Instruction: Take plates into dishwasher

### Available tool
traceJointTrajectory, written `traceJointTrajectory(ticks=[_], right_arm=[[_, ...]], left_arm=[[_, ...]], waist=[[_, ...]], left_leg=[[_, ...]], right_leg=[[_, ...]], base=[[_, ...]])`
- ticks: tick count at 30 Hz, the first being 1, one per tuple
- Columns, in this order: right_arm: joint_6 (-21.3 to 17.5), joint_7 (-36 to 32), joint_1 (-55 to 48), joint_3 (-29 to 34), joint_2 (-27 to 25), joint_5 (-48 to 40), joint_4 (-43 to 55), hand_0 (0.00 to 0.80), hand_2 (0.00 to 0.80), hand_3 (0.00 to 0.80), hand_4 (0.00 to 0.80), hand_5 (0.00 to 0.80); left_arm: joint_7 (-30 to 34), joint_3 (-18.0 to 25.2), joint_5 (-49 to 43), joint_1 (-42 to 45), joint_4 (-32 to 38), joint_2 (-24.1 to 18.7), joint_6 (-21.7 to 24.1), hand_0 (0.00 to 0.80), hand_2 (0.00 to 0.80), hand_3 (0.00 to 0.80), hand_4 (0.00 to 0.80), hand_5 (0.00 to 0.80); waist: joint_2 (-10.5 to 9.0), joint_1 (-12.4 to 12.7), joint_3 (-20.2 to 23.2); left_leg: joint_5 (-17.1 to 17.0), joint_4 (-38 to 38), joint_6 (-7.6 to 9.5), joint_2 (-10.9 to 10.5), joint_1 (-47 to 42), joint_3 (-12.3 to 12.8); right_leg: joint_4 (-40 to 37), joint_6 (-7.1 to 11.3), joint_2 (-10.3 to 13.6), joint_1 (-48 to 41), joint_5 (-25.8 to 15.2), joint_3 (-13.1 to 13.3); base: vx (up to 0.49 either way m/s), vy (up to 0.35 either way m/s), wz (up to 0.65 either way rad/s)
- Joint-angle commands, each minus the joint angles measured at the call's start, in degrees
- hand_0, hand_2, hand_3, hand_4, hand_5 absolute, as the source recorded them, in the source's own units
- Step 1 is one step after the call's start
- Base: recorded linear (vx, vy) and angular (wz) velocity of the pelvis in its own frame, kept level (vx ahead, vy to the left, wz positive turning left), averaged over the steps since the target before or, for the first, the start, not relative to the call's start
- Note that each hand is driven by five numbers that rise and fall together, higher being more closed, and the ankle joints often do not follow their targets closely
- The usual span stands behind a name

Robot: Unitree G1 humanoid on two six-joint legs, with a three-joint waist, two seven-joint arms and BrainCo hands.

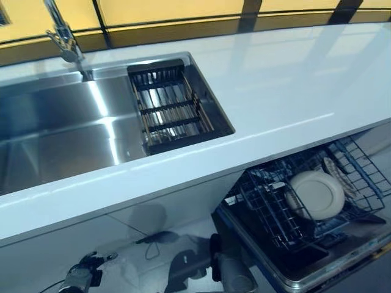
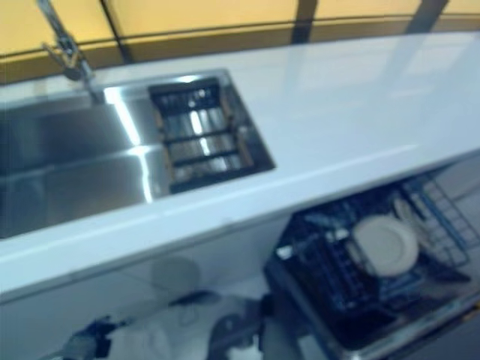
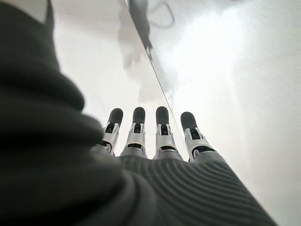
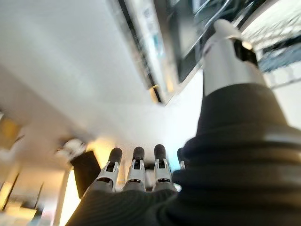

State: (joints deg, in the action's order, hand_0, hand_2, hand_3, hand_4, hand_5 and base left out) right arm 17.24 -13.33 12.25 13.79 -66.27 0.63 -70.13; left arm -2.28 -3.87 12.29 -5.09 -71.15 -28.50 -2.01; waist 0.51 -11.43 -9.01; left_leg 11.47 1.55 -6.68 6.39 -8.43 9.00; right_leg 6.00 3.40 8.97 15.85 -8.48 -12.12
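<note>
One white plate [image 1: 316, 195] stands on edge in the wire rack [image 1: 263, 204] of the open dishwasher, below the counter at the lower right. A smaller pale item [image 1: 335, 169] sits behind it; I cannot tell what it is. My left hand [image 1: 82, 276] hangs low at the bottom left, well away from the rack. In the left wrist view its fingers [image 3: 162, 136] are straight and hold nothing. My right hand [image 4: 136, 176] is also open and empty, with its thumb [image 4: 230, 56] reaching toward the dishwasher's edge.
A white countertop [image 1: 287, 85] runs across the view above the dishwasher. A steel sink [image 1: 55, 122] is set into it at the left, with a faucet [image 1: 64, 36] behind and a wire drain rack [image 1: 168, 107] in its right end.
</note>
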Motion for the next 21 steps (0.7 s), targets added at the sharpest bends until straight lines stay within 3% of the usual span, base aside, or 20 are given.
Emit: traceJointTrajectory(ticks=[1,4,7,9,10,13,16,17,21], right_arm=[[2.1,0.0,1.2,-1.7,-1.3,4.7,-4.4,0.0,0.0,0.0,0.0,0.0],[3.1,-2.2,-0.7,-1.0,-0.1,7.5,-5.5,0.0,0.0,0.0,0.0,0.0],[3.8,-2.9,-3.5,0.0,1.0,8.9,-6.0,0.0,0.0,0.0,0.0,0.0],[4.2,-2.1,-5.4,0.6,2.9,7.7,-5.6,0.0,0.0,0.0,0.0,0.0],[3.8,-1.8,-7.8,1.8,3.8,5.8,-5.5,0.0,0.0,0.0,0.0,0.0],[4.0,-2.0,-8.7,2.7,4.3,4.4,-5.0,0.0,0.0,0.0,0.0,0.0],[3.7,-0.8,-9.5,2.7,7.8,1.4,-3.9,0.0,0.0,0.0,0.0,0.0],[2.9,-0.2,-9.8,2.4,10.2,0.2,-3.7,0.0,0.0,0.0,0.0,0.0],[2.4,1.3,-9.3,0.8,13.8,-0.3,-4.6,0.0,0.0,0.0,0.0,0.0]], left_arm=[[-0.2,1.3,1.0,-2.4,0.3,-1.5,1.3,0.0,0.0,0.0,0.0,0.0],[0.1,0.7,-1.5,-2.4,2.3,-0.9,2.6,0.0,0.0,0.0,0.0,0.0],[1.4,-0.6,-3.8,-3.0,4.4,-2.6,1.5,0.0,0.0,0.0,0.0,0.0],[1.9,-1.5,-5.2,-3.4,5.0,-3.5,0.9,0.0,0.0,0.0,0.0,0.0],[2.9,-2.5,-6.2,-3.2,3.3,-4.5,1.5,0.0,0.0,0.0,0.0,0.0],[3.8,-2.8,-6.4,-1.5,1.6,-5.7,1.8,0.0,0.0,0.0,0.0,0.0],[5.6,-1.1,-7.5,1.0,0.6,-7.2,0.6,0.0,0.0,0.0,0.0,0.0],[6.2,-0.1,-8.2,1.5,0.0,-7.3,-0.2,0.0,0.0,0.0,0.0,0.0],[5.9,0.9,-7.9,1.5,-0.6,-7.0,0.3,0.0,0.0,0.0,0.0,0.0]], waist=[[-1.51,1.1,2.2],[-3.32,1.1,2.3],[-3.61,1.1,1.1],[-4.14,1.2,-0.3],[-4.67,1.2,-0.7],[-4.42,2.5,0.0],[-2.51,4.8,1.3],[-1.63,6.1,2.3],[-2.05,7.3,3.9]], left_leg=[[6.6,5.8,4.98,-4.0,-10.6,2.3],[7.8,8.2,6.27,-5.1,-10.0,2.4],[8.4,10.9,6.27,-4.5,-9.8,3.8],[8.3,11.3,6.52,-4.5,-9.4,4.4],[7.6,11.0,7.2,-4.8,-8.1,4.7],[5.1,8.3,7.55,-5.0,-6.1,5.7],[-0.6,4.8,7.62,-4.0,-1.5,4.2],[-2.6,3.9,7.81,-3.0,0.9,3.2],[-2.8,5.8,8.61,-1.6,4.2,1.7]], right_leg=[[-1.5,4.04,-0.8,4.4,-3.0,-1.2],[-7.2,6.65,0.9,2.3,-7.2,0.7],[-11.0,8.19,2.6,2.0,-7.9,-0.1],[-10.4,7.8,3.4,1.1,-8.7,0.1],[-6.4,7.17,3.8,-0.7,-8.8,1.4],[0.1,6.48,4.6,-2.9,-7.5,1.2],[6.7,5.1,4.4,-7.3,-2.9,4.8],[8.6,4.12,4.0,-10.9,0.5,6.5],[11.5,3.98,3.0,-14.0,4.5,10.5]], base=[[-0.165,0.119,0.01],[-0.032,0.075,0.01],[0.002,0.011,-0.09],[-0.174,-0.034,-0.02],[-0.31,-0.058,-0.04],[-0.311,-0.032,-0.2],[-0.458,-0.119,-0.4],[-0.474,-0.223,0.09],[-0.23,-0.194,-0.17]])
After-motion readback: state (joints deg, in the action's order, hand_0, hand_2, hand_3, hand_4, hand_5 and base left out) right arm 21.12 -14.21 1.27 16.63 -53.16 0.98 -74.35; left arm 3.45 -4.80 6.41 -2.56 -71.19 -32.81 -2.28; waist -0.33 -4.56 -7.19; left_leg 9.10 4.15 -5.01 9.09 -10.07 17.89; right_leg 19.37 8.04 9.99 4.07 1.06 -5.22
